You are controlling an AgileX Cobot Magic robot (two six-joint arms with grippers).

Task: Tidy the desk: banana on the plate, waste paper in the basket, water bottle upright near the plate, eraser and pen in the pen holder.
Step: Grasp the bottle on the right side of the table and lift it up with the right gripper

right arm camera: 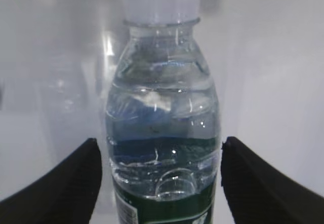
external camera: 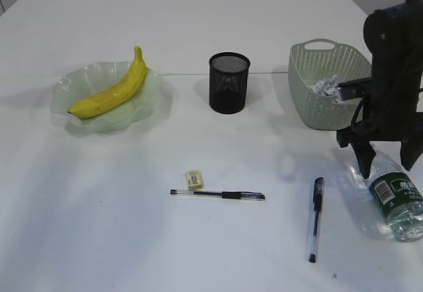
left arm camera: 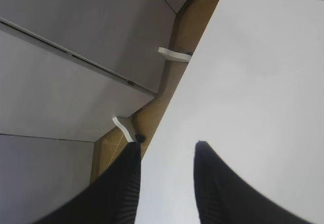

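The banana (external camera: 112, 90) lies on the pale green plate (external camera: 61, 87) at the left. Crumpled waste paper (external camera: 326, 86) sits inside the grey basket (external camera: 310, 104). The water bottle (external camera: 396, 199) lies on its side at the right edge. My right gripper (external camera: 386, 166) hangs over its neck end. In the right wrist view the open right gripper (right arm camera: 161, 142) straddles the bottle (right arm camera: 162, 97) with a small gap on each side. The eraser (external camera: 194, 179) rests beside one pen (external camera: 218, 194); a second pen (external camera: 316, 218) lies farther right. The black mesh pen holder (external camera: 229, 82) stands upright. My left gripper (left arm camera: 168, 145) is open and holds nothing.
The left wrist view shows a corner of the white table (left arm camera: 253, 82) and the floor beyond it. The left arm is out of the exterior view. The basket stands just behind the right arm.
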